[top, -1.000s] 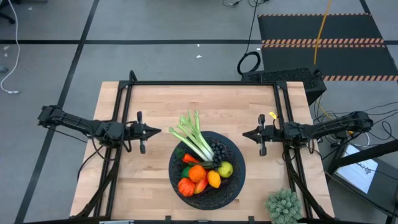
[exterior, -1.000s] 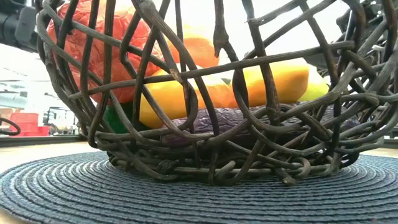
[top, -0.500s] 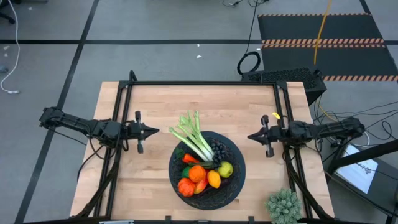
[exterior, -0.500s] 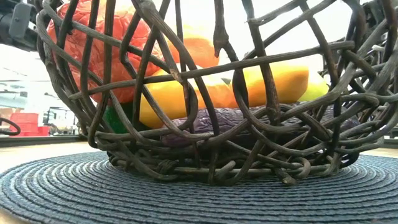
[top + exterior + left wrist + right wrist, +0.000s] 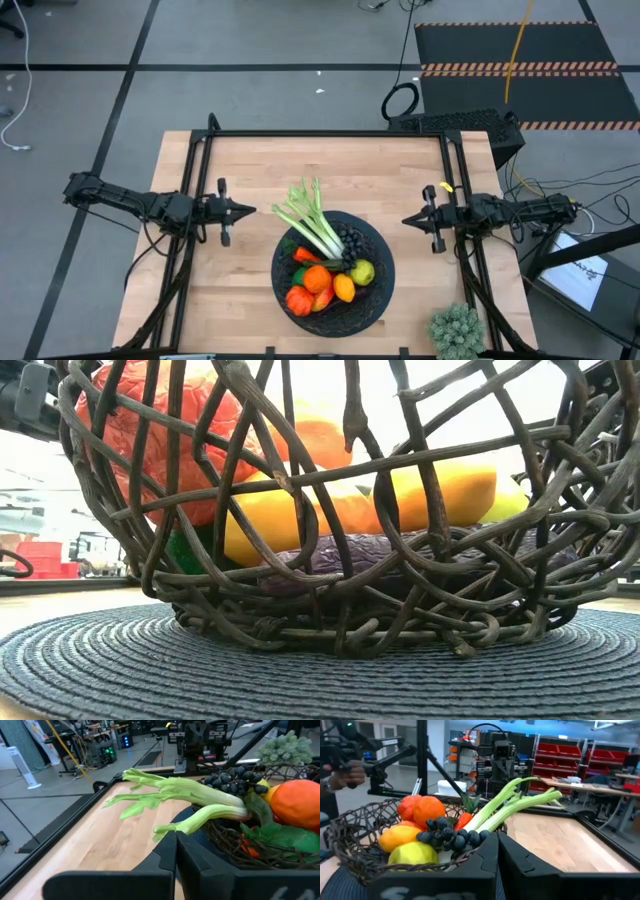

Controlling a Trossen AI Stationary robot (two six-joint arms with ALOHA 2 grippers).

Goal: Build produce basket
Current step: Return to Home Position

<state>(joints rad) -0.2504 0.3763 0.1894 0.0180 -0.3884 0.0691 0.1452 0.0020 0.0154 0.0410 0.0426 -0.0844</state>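
Note:
The basket (image 5: 385, 268) stands in the middle of the table toward its near edge, filled with produce. In it lie a leek (image 5: 310, 222), dark grapes (image 5: 350, 243), an orange (image 5: 317, 278), a lemon (image 5: 343, 288) and a red pepper (image 5: 298, 299). The leek's green leaves stick out over the far rim. My left gripper (image 5: 254, 210) is shut, level, left of the basket and apart from it. My right gripper (image 5: 405, 220) is shut, level, to the basket's right. Each wrist view shows its shut fingers (image 5: 176, 845) (image 5: 497, 845) with the leek (image 5: 200, 795) (image 5: 515, 805) beyond.
A pale-green spiky clump (image 5: 457, 331) sits at the table's near right corner. Black frame rails (image 5: 330, 133) run along the far, left and right edges. Bare wood (image 5: 330, 165) lies beyond the basket. A person's hand (image 5: 345, 772) shows in the room behind.
My right gripper has drawn back toward the table's right edge, staying shut and level. The basket and the produce have kept still.

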